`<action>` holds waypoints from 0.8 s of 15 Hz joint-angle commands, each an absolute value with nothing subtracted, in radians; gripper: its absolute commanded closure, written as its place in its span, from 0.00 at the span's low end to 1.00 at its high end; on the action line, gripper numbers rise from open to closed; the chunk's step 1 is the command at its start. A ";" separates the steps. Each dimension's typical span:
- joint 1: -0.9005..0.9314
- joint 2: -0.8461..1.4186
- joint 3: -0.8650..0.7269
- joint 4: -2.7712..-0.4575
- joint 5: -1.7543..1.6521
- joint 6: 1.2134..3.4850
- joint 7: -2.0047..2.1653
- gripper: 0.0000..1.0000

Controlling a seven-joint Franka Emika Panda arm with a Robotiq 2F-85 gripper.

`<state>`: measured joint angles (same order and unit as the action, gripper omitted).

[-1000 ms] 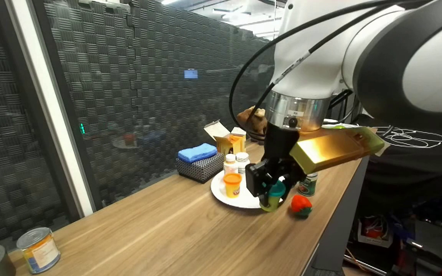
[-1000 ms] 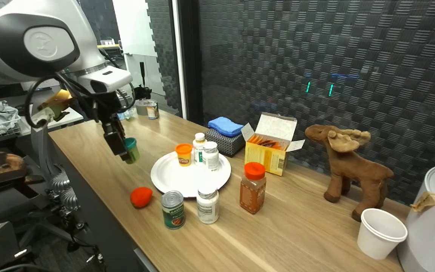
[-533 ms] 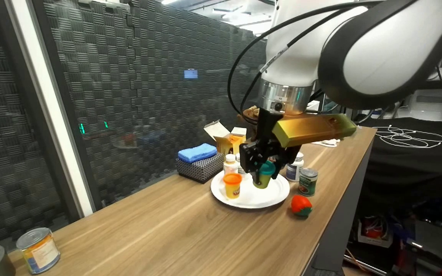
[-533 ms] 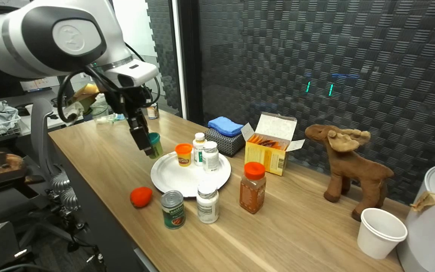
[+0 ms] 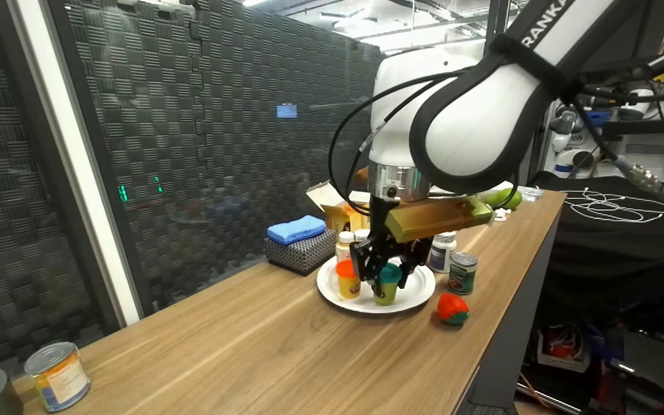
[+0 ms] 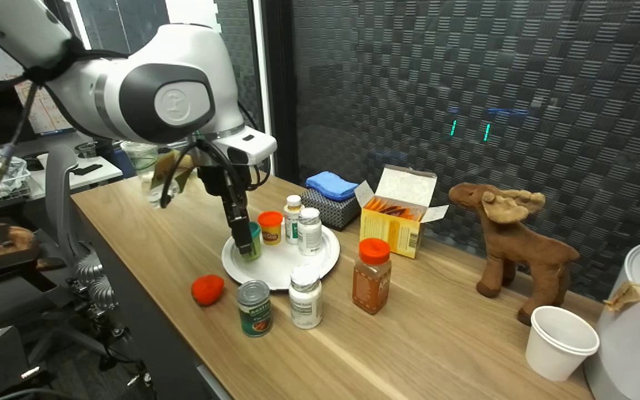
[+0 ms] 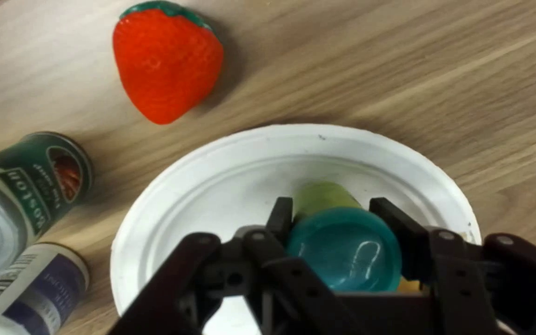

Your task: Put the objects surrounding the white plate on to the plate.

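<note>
Only partly spread, my pincer [image 7: 332,214] is gripping the teal-lidded tub [image 7: 345,251], a finger pressing on either side, low and right of centre in the wrist view. I'm holding it roughly upright over the white plate [image 7: 212,200], lower middle of the frame; whether its base is touching, I can't tell. In an exterior view an orange-lidded tub [image 6: 270,230] is standing on the plate just beside it, and two white-capped bottles [image 6: 310,233] are standing farther right. Off the plate, a green can [image 7: 40,186] is standing at the wrist view's left edge, a purple-labelled bottle [image 7: 47,288] in its lower left. In an exterior view a red-capped bottle [image 6: 373,278] is standing right of centre; farther off, a yellow carton [image 6: 386,232] is gaping.
</note>
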<state>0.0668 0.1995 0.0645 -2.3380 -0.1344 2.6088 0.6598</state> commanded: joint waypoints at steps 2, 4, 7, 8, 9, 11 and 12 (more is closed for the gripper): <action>0.087 0.250 0.048 -2.272 -0.060 2.558 0.576 0.77; 0.090 0.241 0.045 -2.274 -0.047 2.552 0.559 0.77; 0.098 0.233 0.044 -2.285 -0.043 2.563 0.553 0.77; 0.099 0.235 0.046 -2.284 -0.037 2.563 0.548 0.77; 0.100 0.240 0.047 -2.283 -0.033 2.564 0.544 0.77; 0.105 0.246 0.047 -2.280 -0.032 2.563 0.541 0.77; 0.110 0.247 0.043 -2.281 -0.039 2.564 0.548 0.77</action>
<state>0.0845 0.2400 0.0589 -2.2972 -0.0658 2.5747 0.5705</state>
